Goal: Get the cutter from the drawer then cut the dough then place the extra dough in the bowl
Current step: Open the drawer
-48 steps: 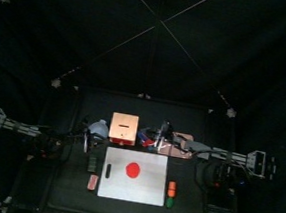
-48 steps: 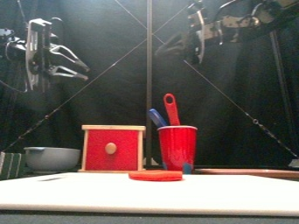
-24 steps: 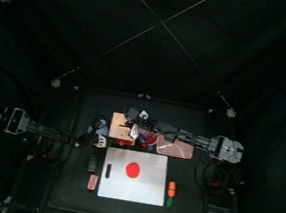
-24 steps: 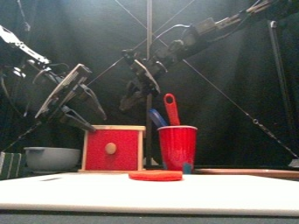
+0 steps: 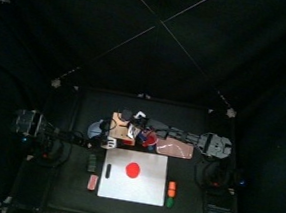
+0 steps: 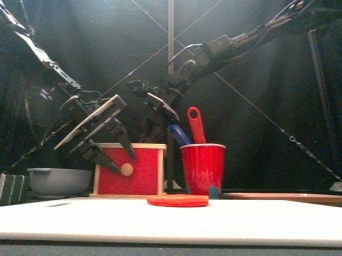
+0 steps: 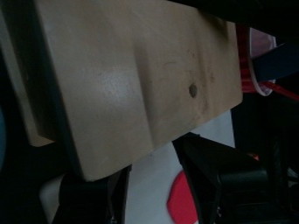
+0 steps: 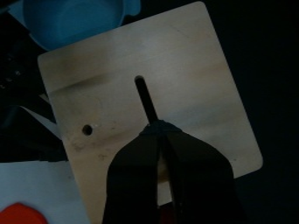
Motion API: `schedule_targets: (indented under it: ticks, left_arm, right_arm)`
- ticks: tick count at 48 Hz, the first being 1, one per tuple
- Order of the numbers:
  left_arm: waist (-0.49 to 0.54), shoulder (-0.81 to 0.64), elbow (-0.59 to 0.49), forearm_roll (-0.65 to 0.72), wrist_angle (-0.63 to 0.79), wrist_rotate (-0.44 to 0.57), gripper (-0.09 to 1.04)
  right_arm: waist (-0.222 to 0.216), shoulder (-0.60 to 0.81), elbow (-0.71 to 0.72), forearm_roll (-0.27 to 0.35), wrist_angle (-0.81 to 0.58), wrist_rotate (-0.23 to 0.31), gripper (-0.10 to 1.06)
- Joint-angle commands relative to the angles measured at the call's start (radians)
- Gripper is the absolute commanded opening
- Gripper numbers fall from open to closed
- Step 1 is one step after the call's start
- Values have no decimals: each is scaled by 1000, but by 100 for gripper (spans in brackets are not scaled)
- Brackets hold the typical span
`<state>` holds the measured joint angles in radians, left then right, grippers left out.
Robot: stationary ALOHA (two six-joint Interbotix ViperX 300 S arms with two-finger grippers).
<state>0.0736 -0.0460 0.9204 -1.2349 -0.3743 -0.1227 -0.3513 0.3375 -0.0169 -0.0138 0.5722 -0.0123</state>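
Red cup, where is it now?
Front view: the red cup stands just right of the wooden box, behind the dough disc.

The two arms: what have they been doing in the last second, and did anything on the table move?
Both arms came down from high up and closed in on the wooden box. The left gripper, fingers open, is now at the box's left side. The right gripper, fingers together, is over the top slot. Nothing was grasped. The drawer front, dough, red cup and bowl stayed put.
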Motion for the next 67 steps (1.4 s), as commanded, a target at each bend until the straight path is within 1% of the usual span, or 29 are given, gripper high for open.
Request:
schedule_targets:
  ticks: [1, 7, 11, 23, 27, 32, 36, 43, 51, 57, 63, 67]
  left_arm:
    - [5, -5, -23, -5, -3, 3, 72]
    - [5, 5, -21, -6, -2, 3, 60]
    - [2, 8, -21, -8, 6, 3, 56]
    - [-2, 25, -29, -14, 15, 6, 57]
    - [-2, 37, -35, -12, 23, 6, 62]
    - [0, 38, -35, -15, 35, 5, 72]
    - [3, 43, -37, -17, 40, 3, 75]
    - [5, 52, -46, -20, 40, 5, 72]
    - [-2, 52, -44, -26, 40, 3, 59]
    - [-8, 52, -43, -43, 40, 3, 57]
    - [-69, 52, -43, -78, 28, 3, 57]
    - [-118, 52, -46, -114, -6, 3, 57]
  right_arm:
    - [-6, -20, -18, -2, 0, -2, 3]
    - [-5, -20, -18, -2, 0, -2, 3]
    - [-5, -20, -17, -2, 0, 0, 3]
    - [-3, -18, -18, -2, 0, -2, 3]
    - [-2, -14, -17, 0, 0, -2, 3]
    - [0, -11, -15, -2, 0, -3, 3]
    - [0, -6, -18, -2, 0, -3, 3]
    - [0, -6, -15, -2, 0, -3, 3]
    - [0, -6, -12, -3, 2, -3, 3]
    - [0, -6, -9, -6, 8, -2, 3]
    - [0, -6, -14, -6, 9, 5, 3]
    - [-3, -8, -15, -6, 9, 6, 3]
